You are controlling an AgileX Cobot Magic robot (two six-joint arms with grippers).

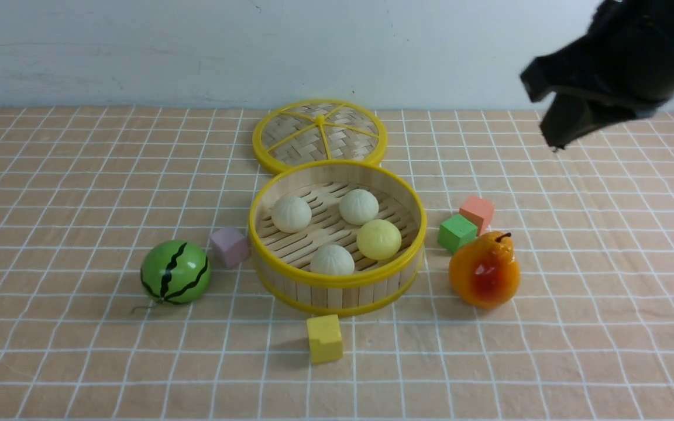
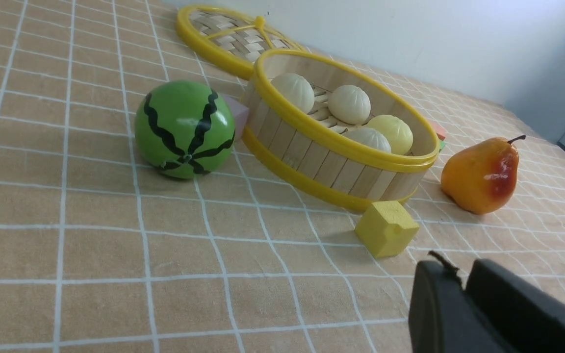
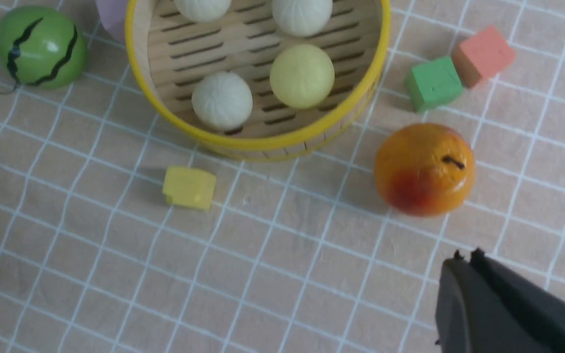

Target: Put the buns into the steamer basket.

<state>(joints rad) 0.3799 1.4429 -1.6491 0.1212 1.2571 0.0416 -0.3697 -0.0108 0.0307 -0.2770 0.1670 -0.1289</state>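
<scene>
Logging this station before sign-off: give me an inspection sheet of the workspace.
Surface: orange checked cloth, flat.
Job's things: four buns, three off-white and one pale yellow, all inside the steamer basket.
Clutter: lid flat behind the basket; watermelon ball; pear; pink, green, red and yellow blocks.
Hands: right hand raised, shut, empty; left hand low, empty, jaws nearly together.
Cables: nothing seen.
Surroundings: plain pale wall.

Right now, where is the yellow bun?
Front view: the yellow bun lies inside the basket, on its right side, among three white buns.
</scene>
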